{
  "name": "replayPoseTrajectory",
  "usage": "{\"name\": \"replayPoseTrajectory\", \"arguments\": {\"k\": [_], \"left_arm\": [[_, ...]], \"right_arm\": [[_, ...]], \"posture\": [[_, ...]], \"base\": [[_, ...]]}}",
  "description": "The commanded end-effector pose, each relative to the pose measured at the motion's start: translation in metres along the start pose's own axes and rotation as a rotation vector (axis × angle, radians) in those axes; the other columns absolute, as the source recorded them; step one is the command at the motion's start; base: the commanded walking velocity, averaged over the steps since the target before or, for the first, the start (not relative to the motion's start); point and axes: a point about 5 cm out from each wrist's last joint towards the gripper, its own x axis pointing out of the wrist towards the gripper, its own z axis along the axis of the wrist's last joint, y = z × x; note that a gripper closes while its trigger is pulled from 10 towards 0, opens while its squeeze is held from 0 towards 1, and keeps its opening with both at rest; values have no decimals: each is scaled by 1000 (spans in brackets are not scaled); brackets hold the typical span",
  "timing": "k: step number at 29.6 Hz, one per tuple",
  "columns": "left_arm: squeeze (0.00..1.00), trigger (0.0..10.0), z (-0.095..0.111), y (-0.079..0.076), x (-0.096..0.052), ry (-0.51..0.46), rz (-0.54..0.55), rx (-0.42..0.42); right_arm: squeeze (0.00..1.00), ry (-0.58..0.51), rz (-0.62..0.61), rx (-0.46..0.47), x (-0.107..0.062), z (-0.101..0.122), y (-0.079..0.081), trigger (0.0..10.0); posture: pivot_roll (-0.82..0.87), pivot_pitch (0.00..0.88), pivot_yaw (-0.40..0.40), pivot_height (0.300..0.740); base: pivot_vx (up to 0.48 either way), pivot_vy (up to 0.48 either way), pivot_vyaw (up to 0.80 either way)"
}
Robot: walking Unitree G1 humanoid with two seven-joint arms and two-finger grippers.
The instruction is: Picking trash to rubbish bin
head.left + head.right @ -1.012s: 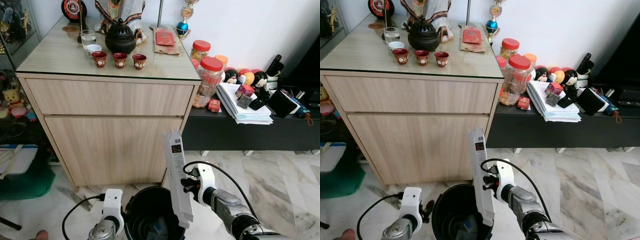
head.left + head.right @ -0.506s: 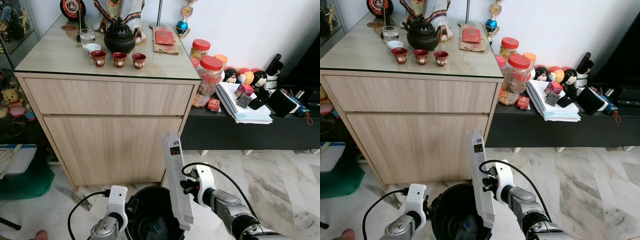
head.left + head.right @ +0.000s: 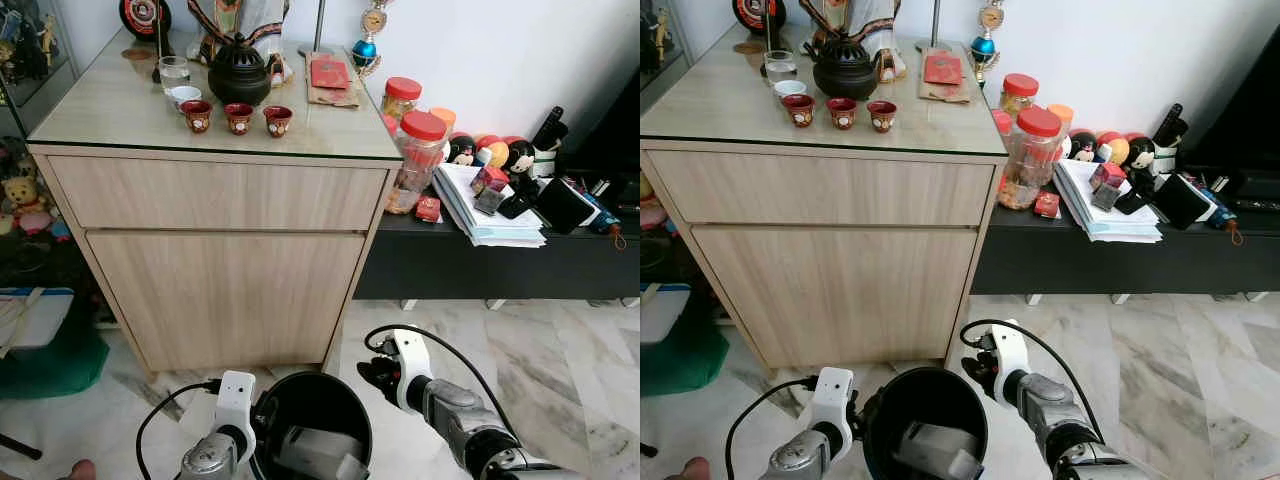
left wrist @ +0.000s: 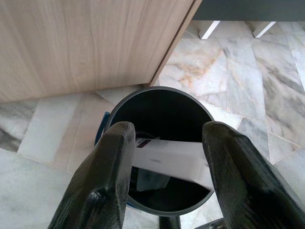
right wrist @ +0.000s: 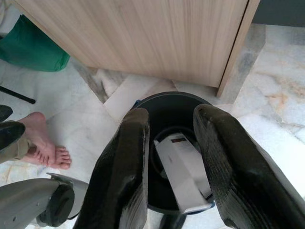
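Marble floor (image 3: 560, 350) by the wood cabinet (image 3: 220, 270): white box (image 5: 183, 174) lies inside the black bin (image 3: 345, 395), just below the right hand (image 3: 375, 372), which is open and empty. Left hand (image 4: 164, 157) also open, at the bin's rim.

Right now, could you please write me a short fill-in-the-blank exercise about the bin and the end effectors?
1. The white box lies inside the black ____.
2. The right end effector has its fingers ____ above the bin.
3. The bin stands on the floor before the wooden ____.
4. A person's bare ____ rests on the marble floor.

Missing words: bin; open; cabinet; foot
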Motion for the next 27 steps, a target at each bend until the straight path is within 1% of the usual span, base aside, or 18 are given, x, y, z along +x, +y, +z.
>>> {"name": "replayPoseTrajectory", "arguments": {"k": [1,4,7,8,9,10,11,12,13,14,17,18,21,22,23,24,26,27], "left_arm": [[0,10000,1,-4,1,-3,-13,-7],[0,10000,0,-4,1,0,-8,-7],[0,10000,-4,2,-1,20,43,-12],[0,10000,-7,7,-3,35,85,7],[0,10000,-7,7,-3,35,85,7],[0,10000,-9,10,-4,44,117,12],[0,10000,-13,18,-8,58,184,18],[0,10000,-13,18,-8,58,184,18],[0,10000,-17,23,-11,66,233,15],[0,10000,-22,28,-16,78,278,7],[0,10000,-27,33,-20,92,321,8],[0,10000,-28,34,-21,91,332,4],[0,10000,-37,43,-30,107,423,1],[0,10000,-37,43,-30,107,423,1],[0,10000,-42,49,-36,118,483,-20],[0,10000,-42,49,-36,118,483,-20],[0,10000,-47,53,-41,130,523,-30],[0,10000,-55,54,-47,152,557,-27]], "right_arm": [[0,-11,-33,4,-5,2,-9,10000],[0,-16,-58,10,-7,2,-13,10000],[0,-44,-121,23,-11,3,-22,10000],[0,-59,-159,16,-14,3,-27,10000],[0,-59,-159,16,-14,3,-27,10000],[0,-71,-187,14,-16,2,-30,10000],[0,-95,-247,19,-20,1,-37,10000],[0,-95,-247,19,-20,1,-37,10000],[0,-111,-302,30,-24,-2,-42,10000],[0,-115,-361,60,-30,-8,-49,10000],[0,-104,-413,76,-35,-15,-55,10000],[0,-91,-428,70,-37,-19,-57,10000],[0,-2,-509,78,-48,-45,-64,10000],[0,-2,-509,78,-48,-45,-64,10000],[0,41,-540,108,-55,-62,-66,10000],[0,41,-540,108,-55,-62,-66,10000],[0,65,-559,135,-59,-74,-66,10000],[0,100,-572,166,-63,-88,-64,10000]], "posture": [[-54,40,-194,740],[-54,41,-195,740],[-54,41,-195,740],[-56,38,-195,740],[-56,38,-195,740],[-56,38,-195,740],[-56,38,-195,740],[-56,38,-195,740],[-56,38,-195,740],[-57,33,-190,740],[-56,33,-191,740],[-56,33,-191,740],[-48,26,-187,740],[-48,26,-187,740],[-44,22,-186,740],[-44,22,-186,740],[-44,16,-180,740],[-42,11,-175,740]], "base": [[0,0,0],[0,0,0],[0,0,0],[0,0,0],[0,0,0],[0,0,0],[0,0,0],[0,0,0],[0,0,0],[0,0,0],[0,0,0],[0,0,0],[0,0,0],[0,0,0],[0,0,0],[0,0,0],[0,0,0],[0,0,0]]}}
